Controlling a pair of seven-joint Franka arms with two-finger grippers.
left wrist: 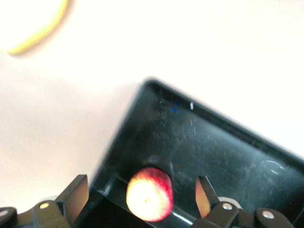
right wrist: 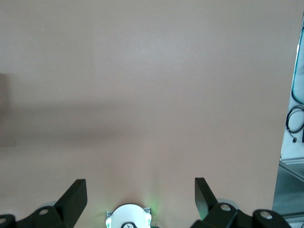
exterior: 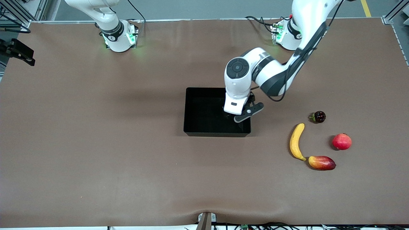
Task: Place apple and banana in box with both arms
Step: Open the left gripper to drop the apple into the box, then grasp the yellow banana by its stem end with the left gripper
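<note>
Your left gripper [left wrist: 142, 202] hangs over the box [exterior: 191, 110] at its end toward the left arm, jaws spread wide and gripping nothing; the apple [left wrist: 149, 194] sits well below them, inside the box by a wall. The banana [exterior: 297, 141] lies on the bench [exterior: 96, 143] well apart from the box, toward the left arm's end, just beside a mango [exterior: 321, 162]. Your right gripper [right wrist: 141, 202] waits above bare bench, jaws wide and empty.
</note>
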